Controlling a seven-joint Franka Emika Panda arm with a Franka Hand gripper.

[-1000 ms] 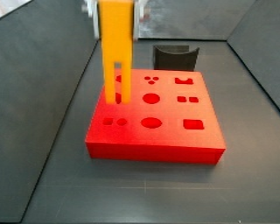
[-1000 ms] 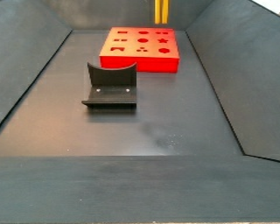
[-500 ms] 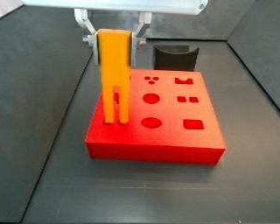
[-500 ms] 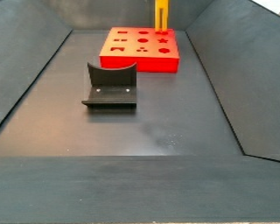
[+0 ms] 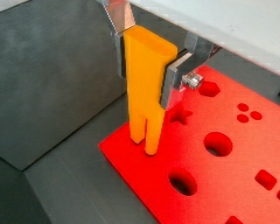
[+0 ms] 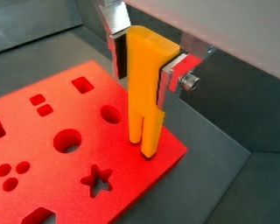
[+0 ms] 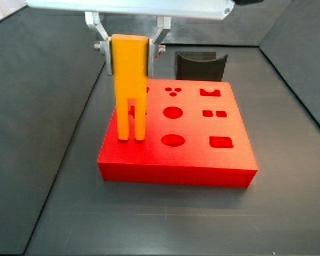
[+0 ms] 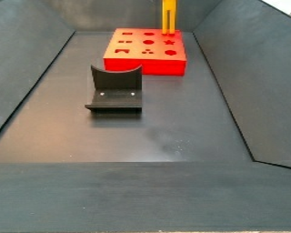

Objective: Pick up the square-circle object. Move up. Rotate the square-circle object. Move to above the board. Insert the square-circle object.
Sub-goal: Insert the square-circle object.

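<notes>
The square-circle object (image 7: 129, 85) is an orange-yellow bar that hangs upright with its two prongs pointing down. My gripper (image 7: 129, 47) is shut on its upper part, a silver finger (image 5: 175, 74) pressed on each side. Both wrist views show the same grip, gripper (image 6: 143, 63) around the bar (image 6: 146, 96). The prong tips (image 5: 143, 147) stand at the top face of the red board (image 7: 190, 150), close to one corner and edge (image 6: 166, 162). Whether the tips are inside a cut-out I cannot tell. In a side view only the bar (image 8: 169, 14) shows over the board (image 8: 142, 59).
The dark fixture (image 8: 114, 88) stands on the floor apart from the board, and appears behind it as the fixture (image 7: 199, 65). Sloped dark grey walls (image 7: 43, 90) enclose the floor. Star, round and square cut-outs (image 5: 215, 144) cover the board's top.
Over the last second my gripper came down with the bar until its prongs reached the board's top. In the last half second it barely moved.
</notes>
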